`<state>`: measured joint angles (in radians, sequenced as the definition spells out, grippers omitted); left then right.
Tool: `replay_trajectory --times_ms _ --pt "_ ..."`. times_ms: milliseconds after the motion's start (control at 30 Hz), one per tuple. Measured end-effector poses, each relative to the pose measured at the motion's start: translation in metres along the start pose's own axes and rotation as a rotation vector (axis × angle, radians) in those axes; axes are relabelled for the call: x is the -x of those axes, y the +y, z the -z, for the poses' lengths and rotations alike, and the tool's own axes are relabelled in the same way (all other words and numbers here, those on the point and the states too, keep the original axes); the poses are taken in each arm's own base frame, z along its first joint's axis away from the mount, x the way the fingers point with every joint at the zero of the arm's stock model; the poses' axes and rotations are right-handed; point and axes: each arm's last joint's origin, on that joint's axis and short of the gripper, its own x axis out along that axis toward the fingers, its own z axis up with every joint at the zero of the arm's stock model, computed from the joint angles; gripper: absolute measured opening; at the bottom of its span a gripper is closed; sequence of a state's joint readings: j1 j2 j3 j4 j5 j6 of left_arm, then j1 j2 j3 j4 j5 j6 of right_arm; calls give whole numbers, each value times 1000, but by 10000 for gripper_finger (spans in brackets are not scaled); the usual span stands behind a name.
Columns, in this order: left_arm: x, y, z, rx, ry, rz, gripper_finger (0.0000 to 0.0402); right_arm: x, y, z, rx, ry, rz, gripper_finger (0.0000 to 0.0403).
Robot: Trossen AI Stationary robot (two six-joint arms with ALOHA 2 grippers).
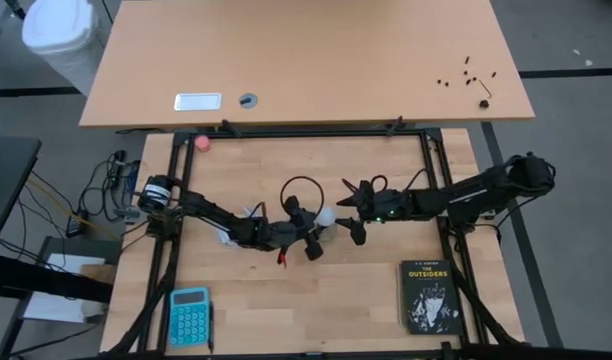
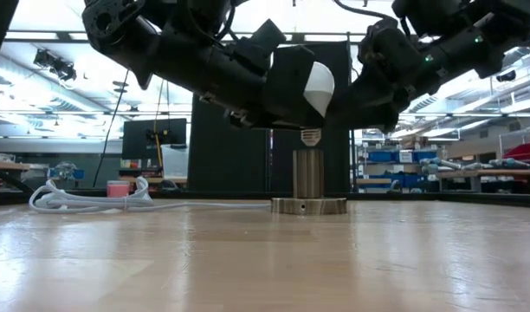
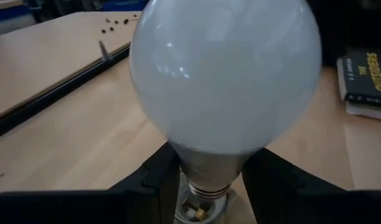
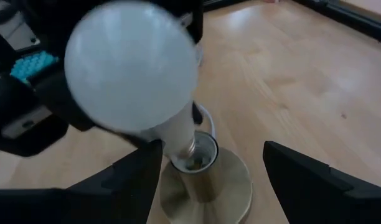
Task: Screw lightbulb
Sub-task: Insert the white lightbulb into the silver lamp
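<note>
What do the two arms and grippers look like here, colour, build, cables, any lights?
Both arms are black and chunky-jointed. The left arm has a silver-and-black cylindrical base joint and a small red bit near its gripper. The right arm shows small green lights near the wrist and a looped black cable. The right gripper has broad, flat, matte black fingers. No printed markings are legible.

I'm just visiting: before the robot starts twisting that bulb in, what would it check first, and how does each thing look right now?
1. Left hand clamped on the bulb: ok.
2. Bulb's screw end over the socket opening: ok.
3. Bulb upright: not ok, it leans in the right wrist view.
4. Threads engaged: cannot tell.
5. Right hand open, to the right of the socket: ok.
6. Socket base flat on the table: ok.
</note>
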<state>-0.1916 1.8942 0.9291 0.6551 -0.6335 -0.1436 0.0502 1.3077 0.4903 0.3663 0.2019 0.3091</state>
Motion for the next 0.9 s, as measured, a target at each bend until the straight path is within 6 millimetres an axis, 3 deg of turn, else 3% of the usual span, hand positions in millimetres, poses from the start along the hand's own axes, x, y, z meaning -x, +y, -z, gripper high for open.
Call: replay_trajectory --times_ms 367,600,900 --pt "-2 1 9 56 51 -14 157 10 -7 14 98 76 29 291" --pt "-3 1 10 58 51 -18 157 13 -12 29 58 45 -4 291" --pt "-7 7 10 60 61 -24 157 13 -10 30 24 32 -65 291"
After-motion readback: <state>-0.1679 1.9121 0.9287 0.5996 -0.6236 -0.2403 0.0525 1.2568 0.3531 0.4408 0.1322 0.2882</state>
